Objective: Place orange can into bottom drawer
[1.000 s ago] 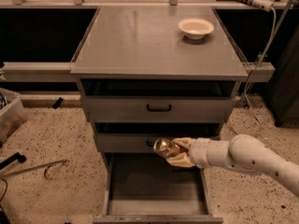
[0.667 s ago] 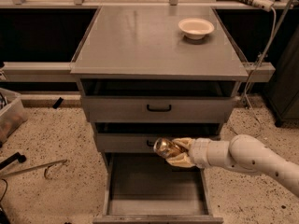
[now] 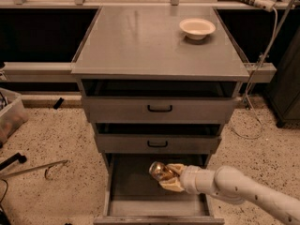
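The orange can (image 3: 159,170), shiny gold-orange and silver, is held tilted in my gripper (image 3: 168,176), which is shut on it. My white arm (image 3: 234,189) reaches in from the lower right. The can hangs over the open bottom drawer (image 3: 140,196), the lowest grey drawer, pulled out with its flat grey floor showing. The can is above the drawer's middle, a little below the second drawer's front, apart from the floor.
Two shallower grey drawers with black handles (image 3: 159,108) sit above, both pulled out a little. A cream bowl (image 3: 197,28) stands on the cabinet top (image 3: 140,46). A cable (image 3: 255,78) hangs at the right. A bin (image 3: 9,116) and a metal tool (image 3: 37,168) lie on the speckled floor at the left.
The gripper with the can has moved lower, from level with the second drawer's front to over the bottom drawer's floor.
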